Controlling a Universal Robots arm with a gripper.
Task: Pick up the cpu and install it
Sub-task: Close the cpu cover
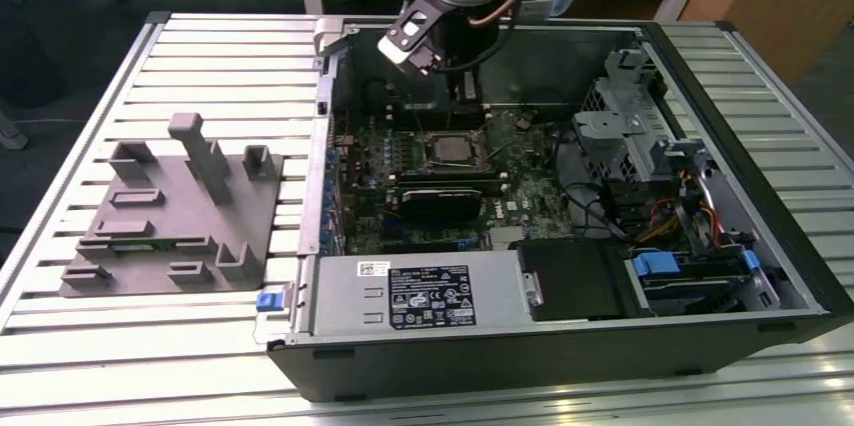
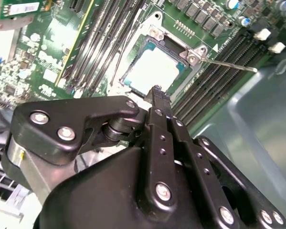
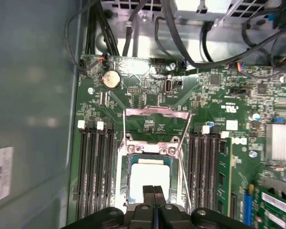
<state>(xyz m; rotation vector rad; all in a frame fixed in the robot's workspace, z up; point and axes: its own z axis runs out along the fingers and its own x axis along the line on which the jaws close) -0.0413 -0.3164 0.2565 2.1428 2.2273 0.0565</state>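
Observation:
The cpu (image 1: 450, 149) (image 2: 154, 71) (image 3: 150, 174), a pale silvery square, lies flat inside the motherboard socket in the open computer case. The socket's metal load plate (image 3: 154, 114) is flipped back and its lever (image 2: 228, 64) sticks out to one side. My gripper (image 1: 465, 96) (image 2: 156, 90) (image 3: 153, 193) hangs just above the cpu's edge, apart from it. Its two black fingers are pressed together, shut, with nothing between them.
A grey fixture (image 1: 167, 211) stands on the slatted table at the exterior view's left. In the case are a grey box with a white label (image 1: 420, 291), a drive cage (image 1: 627, 126), cables and memory slots (image 3: 92, 167). The case wall (image 3: 33, 95) is close by.

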